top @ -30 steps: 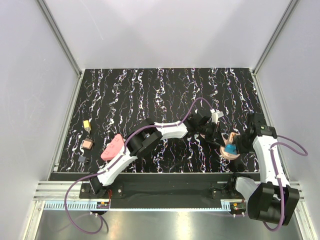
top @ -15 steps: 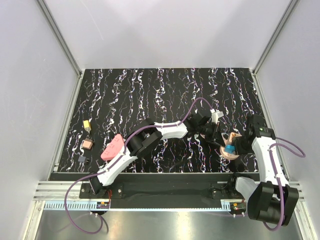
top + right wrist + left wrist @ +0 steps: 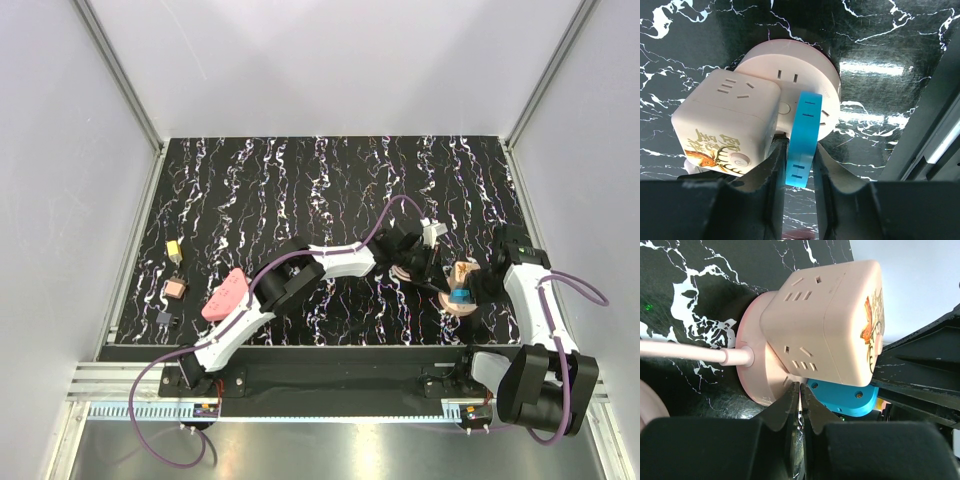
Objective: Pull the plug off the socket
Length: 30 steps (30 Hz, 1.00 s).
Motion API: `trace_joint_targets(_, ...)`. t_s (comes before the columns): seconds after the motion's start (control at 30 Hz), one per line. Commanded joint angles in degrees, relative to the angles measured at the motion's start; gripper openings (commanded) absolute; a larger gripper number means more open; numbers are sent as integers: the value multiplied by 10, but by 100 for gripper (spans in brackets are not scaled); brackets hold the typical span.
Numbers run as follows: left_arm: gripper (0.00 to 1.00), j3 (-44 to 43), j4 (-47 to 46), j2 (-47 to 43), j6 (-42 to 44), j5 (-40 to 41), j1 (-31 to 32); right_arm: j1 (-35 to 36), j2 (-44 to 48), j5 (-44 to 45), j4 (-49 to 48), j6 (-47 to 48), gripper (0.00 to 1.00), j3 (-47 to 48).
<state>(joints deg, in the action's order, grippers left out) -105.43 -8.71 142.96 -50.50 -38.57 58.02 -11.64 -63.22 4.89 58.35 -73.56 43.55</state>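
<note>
Located pale pink socket (image 3: 462,283) on right part of black, white-veined table (image 3: 250,190), between the two grippers. Noted two parts:
- rounded-corner cube body (image 3: 727,120) in matte plastic, slotted on its faces, with an orange animal print and a round button on one face
- flat round base (image 3: 800,62) beneath, smooth, also slotted

Traced round pink cable (image 3: 685,352) out of base side through a small collar.

Found blue plug (image 3: 805,132) seated in top face of round base, just beside cube body. Thin flat rectangular slab, glossy, rounded corners, shallow rectangular recesses along narrow edge. Not yet out of socket.

Checked right gripper (image 3: 799,150): black fingers clamped on both broad faces of blue plug, no gap visible.

Checked left gripper (image 3: 801,390): dark tapered fingers drawn almost together, only a hairline slit, tips against rim of round base. Cannot confirm a pinch on the rim.

Logged at table's left side, well apart from socket:
- pink heart-shaped piece (image 3: 226,293)
- small yellow block (image 3: 172,246)
- small copper-pink square (image 3: 174,288)
- small dark part (image 3: 165,318)
</note>
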Motion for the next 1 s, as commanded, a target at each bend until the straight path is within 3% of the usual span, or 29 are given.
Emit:
trace_joint_targets(0.0, 11, -14, 5, 14, 17, -5, 8, -1, 14, -22, -7, 6, 0, 24)
trace_joint_targets(0.33, 8, -27, 56, 22, 36, 16, 10, -1, 36, -67, -7, -5, 0, 35)
trace_joint_targets(0.77, 7, -15, 68, 21, 56, 32, 15, -3, -1, -84, -16, -4, 0, 48)
trace_joint_targets(0.97, 6, -42, 120, 29, 80, 45, 16, -8, 8, -102, -22, -11, 0, 46)
